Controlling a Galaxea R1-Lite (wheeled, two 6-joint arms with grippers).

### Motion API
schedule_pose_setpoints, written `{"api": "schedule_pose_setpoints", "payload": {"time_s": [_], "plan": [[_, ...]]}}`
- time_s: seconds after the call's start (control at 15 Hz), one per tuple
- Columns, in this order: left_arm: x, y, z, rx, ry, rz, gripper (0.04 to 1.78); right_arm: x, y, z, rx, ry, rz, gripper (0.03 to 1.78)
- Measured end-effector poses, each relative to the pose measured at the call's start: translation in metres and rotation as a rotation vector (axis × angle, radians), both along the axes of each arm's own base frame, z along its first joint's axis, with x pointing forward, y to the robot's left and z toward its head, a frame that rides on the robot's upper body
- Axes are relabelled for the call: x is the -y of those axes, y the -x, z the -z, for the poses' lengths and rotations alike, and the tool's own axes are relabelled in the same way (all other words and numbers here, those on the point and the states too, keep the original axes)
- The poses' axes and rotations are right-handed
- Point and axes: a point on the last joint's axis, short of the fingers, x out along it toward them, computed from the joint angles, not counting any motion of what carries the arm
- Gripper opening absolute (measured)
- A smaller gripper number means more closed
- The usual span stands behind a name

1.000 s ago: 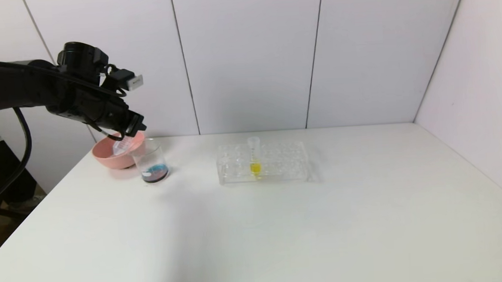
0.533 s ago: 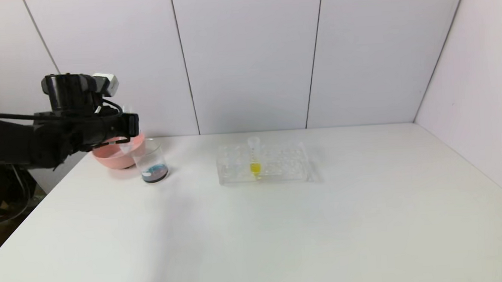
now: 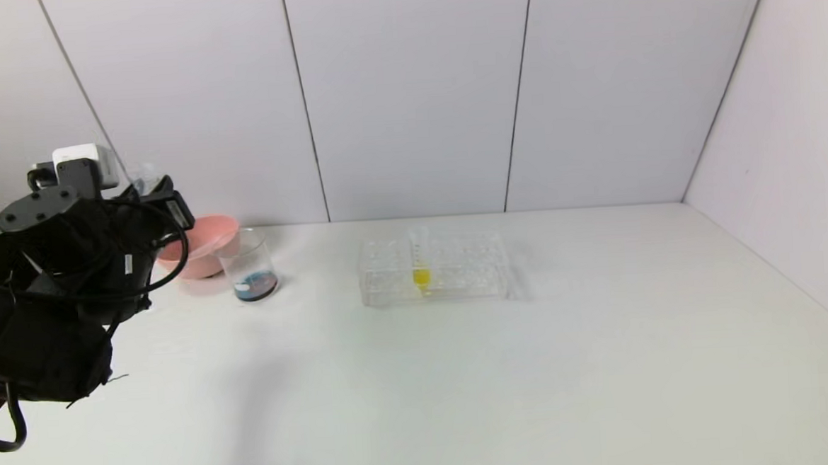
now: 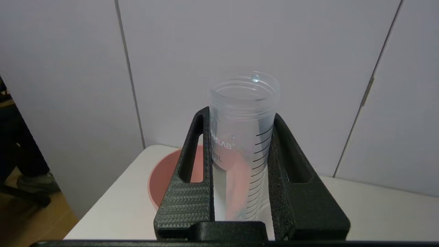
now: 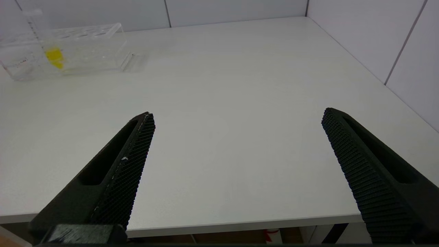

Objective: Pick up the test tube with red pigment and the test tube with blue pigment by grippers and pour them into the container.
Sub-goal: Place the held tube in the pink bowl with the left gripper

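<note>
The left tool [image 3: 160,192] sits at the left edge of the head view, its arm folded low at the tabletop's [image 3: 464,371] near-left edge and draped in black cable, with a small white box on top. The wrist view settles the grip: both black fingers [image 4: 187,192] are pressed flat against the sides of a clear graduated test tube [image 4: 243,137], held upright with its open mouth up. The tube looks drained; no colour shows in the part visible, so which pigment it carried I cannot tell.

Just right of that tool, in the left-centre of the head view, the pink bowl [image 3: 205,236] stands on the tabletop, and just beside it, nearer the camera, the container [image 3: 249,266] stands upright with dark blue and reddish liquid pooled at its bottom.

At frame centre the clear rack [image 3: 433,268] holds one tube with yellow liquid [image 3: 421,271].

The right tool [image 5: 236,120] shows only in its own wrist view, hanging off the tabletop's near edge, fingers spread wide with nothing between them.
</note>
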Motion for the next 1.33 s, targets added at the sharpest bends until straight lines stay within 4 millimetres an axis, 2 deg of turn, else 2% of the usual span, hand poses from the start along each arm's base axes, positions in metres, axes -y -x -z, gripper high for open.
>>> {"api": "schedule_pose_setpoints", "payload": {"time_s": [0.13, 0.27, 0.6, 1.0, 1.33], "plan": [[-0.004, 0.000, 0.011, 0.001, 0.007, -0.023, 0.45, 0.000, 0.000, 0.000, 0.000, 0.000, 0.000, 1.77], [-0.010, -0.010, 0.017, -0.004, 0.008, -0.042, 0.45, 0.000, 0.000, 0.000, 0.000, 0.000, 0.000, 1.77], [-0.041, -0.063, 0.008, 0.073, 0.010, -0.122, 0.45, 0.000, 0.000, 0.000, 0.000, 0.000, 0.000, 1.77], [-0.063, -0.124, 0.008, 0.001, 0.045, -0.177, 0.45, 0.000, 0.000, 0.000, 0.000, 0.000, 0.000, 1.77], [-0.064, -0.134, 0.018, -0.036, 0.059, -0.178, 0.45, 0.000, 0.000, 0.000, 0.000, 0.000, 0.000, 1.77]]}}
